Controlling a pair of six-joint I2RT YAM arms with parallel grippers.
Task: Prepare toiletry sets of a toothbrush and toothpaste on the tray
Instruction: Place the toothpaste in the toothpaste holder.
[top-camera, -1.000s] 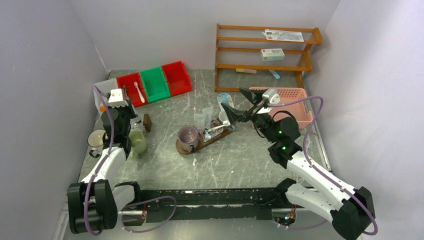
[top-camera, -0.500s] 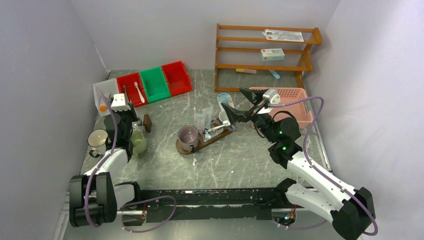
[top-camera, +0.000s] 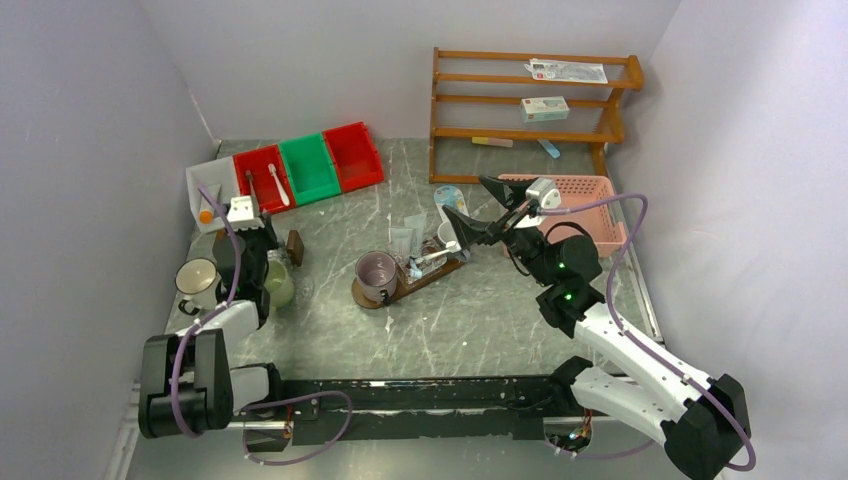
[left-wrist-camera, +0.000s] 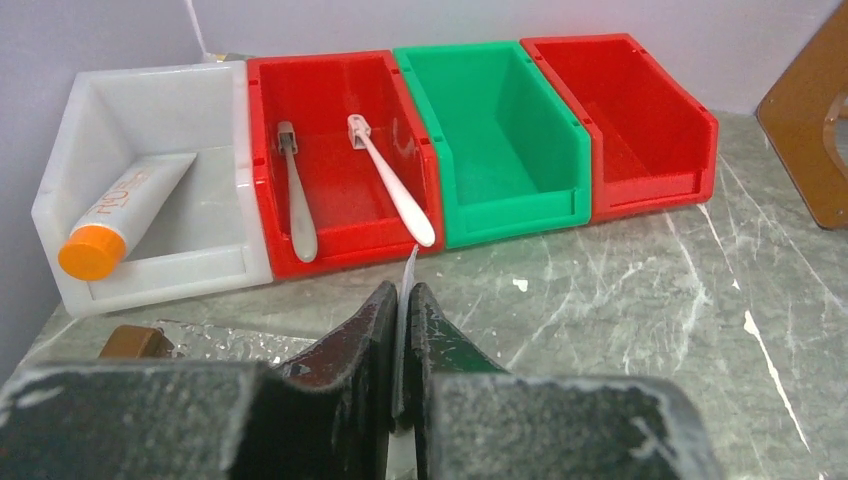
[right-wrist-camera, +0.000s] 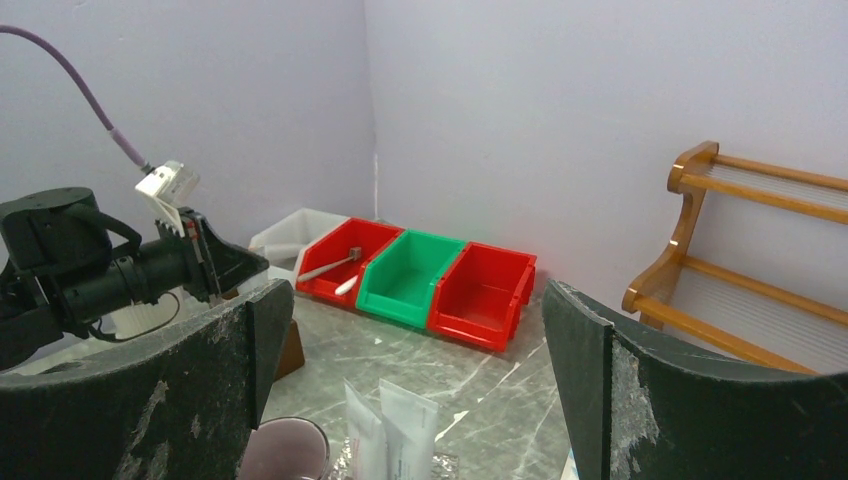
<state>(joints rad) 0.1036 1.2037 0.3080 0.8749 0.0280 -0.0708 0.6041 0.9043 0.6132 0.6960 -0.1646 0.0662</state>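
The dark tray (top-camera: 420, 281) lies mid-table with a purple mug (top-camera: 377, 272), two upright white tubes (top-camera: 404, 240) and a white toothbrush (top-camera: 432, 257) on it. My right gripper (top-camera: 463, 194) hangs open above the tray's right end, with the tubes (right-wrist-camera: 395, 425) and the mug (right-wrist-camera: 285, 452) below its spread fingers (right-wrist-camera: 230, 340). At the left, my left gripper (top-camera: 267, 258) stands over a pale green mug (top-camera: 278, 287). In the left wrist view it (left-wrist-camera: 402, 295) is shut on the thin flat end of a white tube (left-wrist-camera: 410, 264); the rest of that tube is hidden.
A white mug (top-camera: 196, 275) and a small brown block (top-camera: 294, 245) sit near the left arm. White (top-camera: 208, 180), red (top-camera: 258, 168), green (top-camera: 310, 166) and red (top-camera: 354, 153) bins line the back left; two toothbrushes (left-wrist-camera: 395, 185) lie in the first red one. A wooden rack (top-camera: 530, 100) and pink basket (top-camera: 585, 205) stand back right.
The left wrist has come nearer and lower over the green mug, still gripping the white tube. The right arm has not moved.
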